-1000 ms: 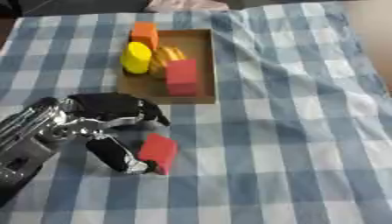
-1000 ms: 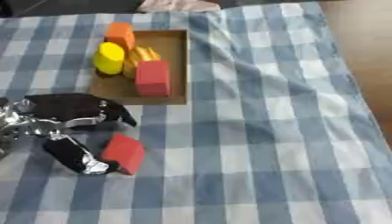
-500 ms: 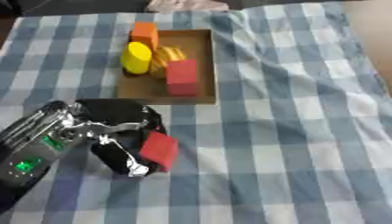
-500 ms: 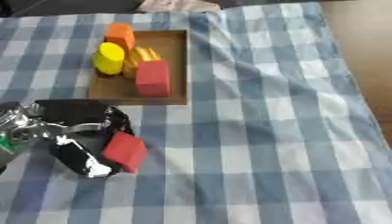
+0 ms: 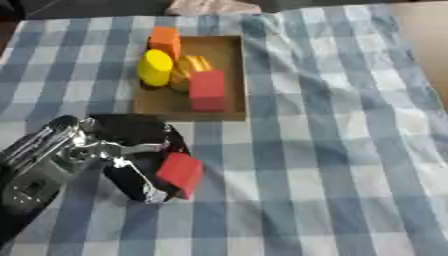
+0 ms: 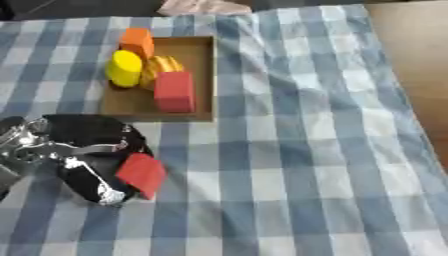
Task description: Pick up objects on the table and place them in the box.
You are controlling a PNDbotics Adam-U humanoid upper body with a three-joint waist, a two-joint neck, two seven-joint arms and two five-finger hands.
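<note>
A big blue and white checked cloth (image 5: 350, 150) covers the whole table. On it sits a flat brown cardboard box (image 5: 229, 75), and I use that box to say where things are.

My left hand (image 5: 122, 150), black with shiny silver parts, is just on the near side of the box, close to its front edge. My fingers (image 5: 144, 131) and thumb (image 5: 136, 181) are curled in and pinch a small red block (image 5: 180, 174) between them. The block is tilted. It is outside the box, near its front edge, and I cannot tell if it touches the cloth.

Inside the box, a tall red block (image 5: 207, 90) is in the front right part. A yellow round cylinder (image 5: 156, 67) lies on the left side. An orange block (image 5: 164, 40) is at the far left corner. A small yellow-orange thing (image 5: 192, 65) is between the cylinder and the red block; I cannot tell what it is.
</note>
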